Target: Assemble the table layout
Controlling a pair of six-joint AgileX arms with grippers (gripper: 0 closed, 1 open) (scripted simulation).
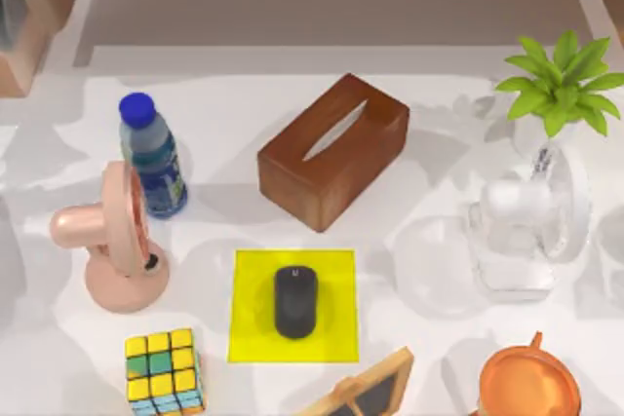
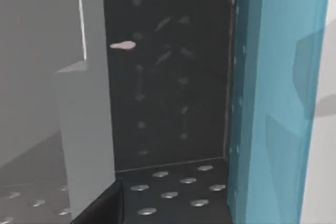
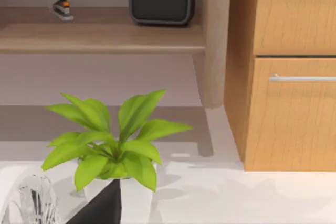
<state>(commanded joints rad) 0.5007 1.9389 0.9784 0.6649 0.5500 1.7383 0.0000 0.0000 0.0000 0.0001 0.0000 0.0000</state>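
The tabletop (image 1: 244,94) is big and white, and lots of things sit on it. A mouse (image 1: 295,301) lies in the middle of a yellow mat (image 1: 249,333), toward 6 o'clock. A brown tissue box (image 1: 333,150) stands near the center. A bottle (image 1: 152,155) and a pink fan (image 1: 112,238) are at 9 o'clock, a cube (image 1: 164,370) at 7 o'clock, a plant (image 1: 560,85) at 2 o'clock. I think the layout looks nearly done, with the mouse on its mat. I cannot tell what my left or right jaws are doing.
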